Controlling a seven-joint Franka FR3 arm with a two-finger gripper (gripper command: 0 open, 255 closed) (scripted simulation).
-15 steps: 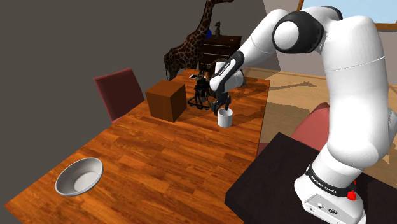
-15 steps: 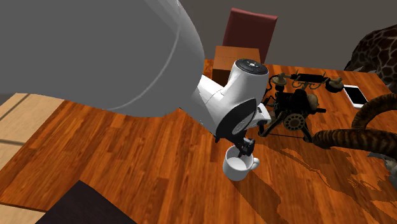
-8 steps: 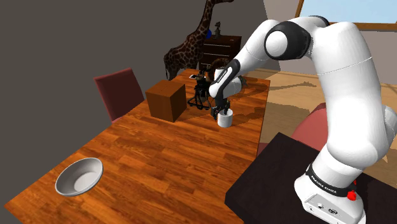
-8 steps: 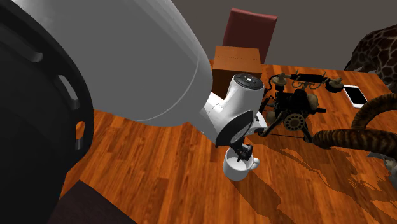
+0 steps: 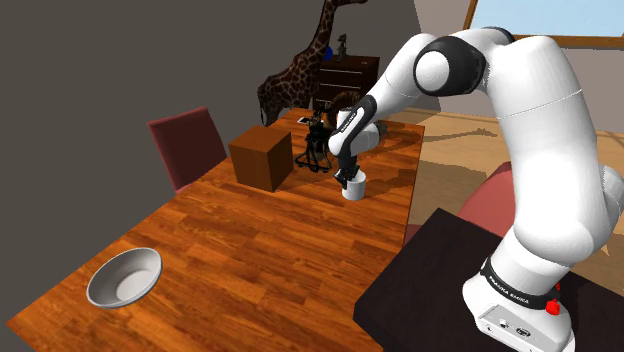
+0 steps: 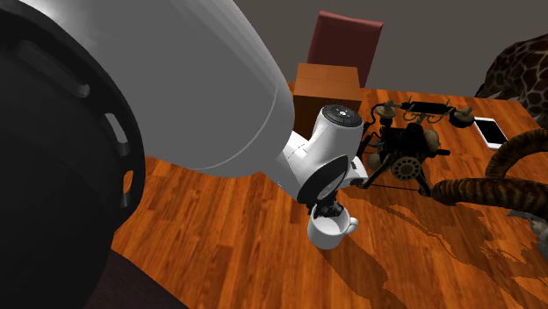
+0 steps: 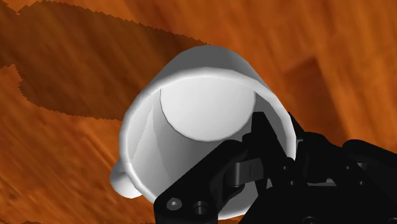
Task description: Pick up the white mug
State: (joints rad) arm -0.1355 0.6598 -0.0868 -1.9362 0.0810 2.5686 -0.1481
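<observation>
The white mug (image 5: 354,187) stands upright on the wooden table (image 5: 250,240), close to the edge on the shoulder view's right. My black gripper (image 5: 348,177) comes down onto it from above and is shut on its rim. In the wrist view one finger (image 7: 232,170) sits inside the mug (image 7: 197,114) and the other outside, clasping the wall between them, at the side opposite the handle (image 7: 121,184). In the second exterior view the gripper (image 6: 330,211) meets the far rim of the mug (image 6: 328,233), whose handle points to that view's right.
A brown wooden box (image 5: 262,157) and a black old-style telephone (image 6: 402,154) stand just behind the mug. A grey bowl (image 5: 124,277) lies near the table's front corner. A dark red chair (image 5: 187,145) and a giraffe figure (image 5: 300,70) stand beyond the table.
The gripper has come down onto the mug and its fingers have gone from open to shut on the rim. The mug has stayed in place.
</observation>
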